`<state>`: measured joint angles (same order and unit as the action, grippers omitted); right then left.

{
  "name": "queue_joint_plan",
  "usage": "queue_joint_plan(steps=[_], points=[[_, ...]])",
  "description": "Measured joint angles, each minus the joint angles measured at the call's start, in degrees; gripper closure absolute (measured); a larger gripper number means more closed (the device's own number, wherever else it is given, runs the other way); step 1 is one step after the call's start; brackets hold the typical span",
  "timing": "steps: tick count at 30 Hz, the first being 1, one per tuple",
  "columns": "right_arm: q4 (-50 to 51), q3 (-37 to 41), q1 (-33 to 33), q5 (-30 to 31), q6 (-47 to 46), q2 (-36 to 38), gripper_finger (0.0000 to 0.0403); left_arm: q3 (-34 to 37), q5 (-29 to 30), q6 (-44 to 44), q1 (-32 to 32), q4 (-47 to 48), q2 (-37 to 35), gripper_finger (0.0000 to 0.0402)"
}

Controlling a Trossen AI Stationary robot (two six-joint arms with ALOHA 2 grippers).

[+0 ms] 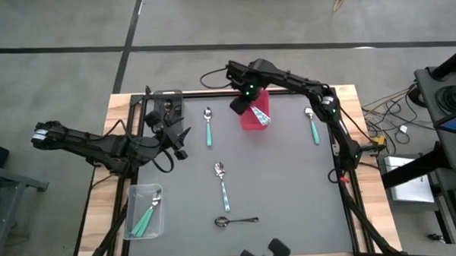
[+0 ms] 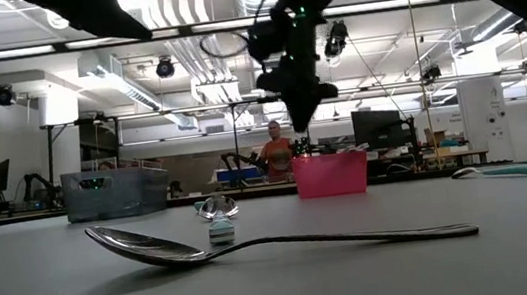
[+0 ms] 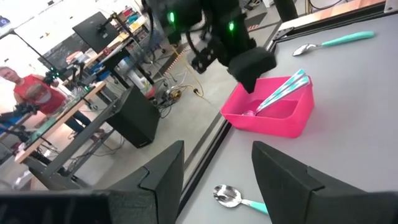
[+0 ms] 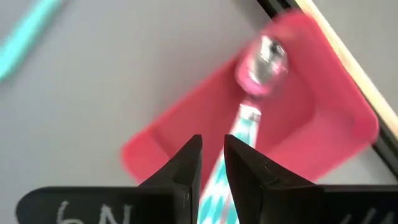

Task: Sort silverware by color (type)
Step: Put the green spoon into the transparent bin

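The right gripper (image 1: 241,105) hangs above the far end of the red bin (image 1: 251,120), near the table's far edge. Its fingers (image 4: 186,168) stand a narrow gap apart with nothing clamped between them; a light-blue striped spoon (image 4: 249,121) lies in the red bin directly below, bowl toward the bin's far wall.

The left gripper (image 1: 179,136) is held high over the left part of the mat, beside the grey bin (image 1: 174,96), with its fingers (image 3: 280,171) partly open and empty.

Silverware on the mat:
- One teal-handled spoon (image 1: 208,126) lies just left of the red bin.
- One teal-handled spoon (image 1: 312,123) lies near the right edge.
- One light-blue-handled spoon (image 1: 222,184) lies at mid-table.
- One all-dark metal spoon (image 1: 236,220) lies crosswise near the front edge; in the low view it fills the foreground, bowl up.
- Several teal-handled spoons (image 1: 145,215) rest in the clear bin (image 1: 161,219) at the front left corner.

The work surface is a grey mat (image 1: 283,187) on a wooden table (image 1: 101,201) framed in black. Beyond it is a workshop with benches, monitors and ceiling lights; a person in a red shirt (image 2: 277,156) stands in the background.

The right arm reaches from the right side across the far edge, wrist pointed downward. The left arm extends in from the left, held high.
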<state>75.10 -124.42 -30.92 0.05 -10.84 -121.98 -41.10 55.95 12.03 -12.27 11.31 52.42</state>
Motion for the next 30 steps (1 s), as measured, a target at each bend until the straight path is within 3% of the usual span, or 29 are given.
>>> queue_joint_plan(steps=[12, 15, 24, 30], points=[[-12.3, 5.9, 12.8, 4.2, 5.4, 6.7, 0.0345, 0.0, -0.4, -9.7, 0.0, 6.3, 0.0, 0.0231], [-16.3, 9.2, 15.8, 5.0, 6.0, 8.7, 0.0345, 0.0, -3.5, -12.5, 0.0, 6.9, 0.0, 0.0231], [-36.5, 26.7, 22.3, 6.2, 6.9, 18.4, 0.0345, 0.6, -16.1, -22.7, 0.0, 7.3, 0.2, 0.0231], [-53.5, 40.5, 25.3, 7.8, 7.1, 26.0, 0.0345, 1.2, -18.1, -28.3, 0.0, 7.1, 3.3, 0.0231]])
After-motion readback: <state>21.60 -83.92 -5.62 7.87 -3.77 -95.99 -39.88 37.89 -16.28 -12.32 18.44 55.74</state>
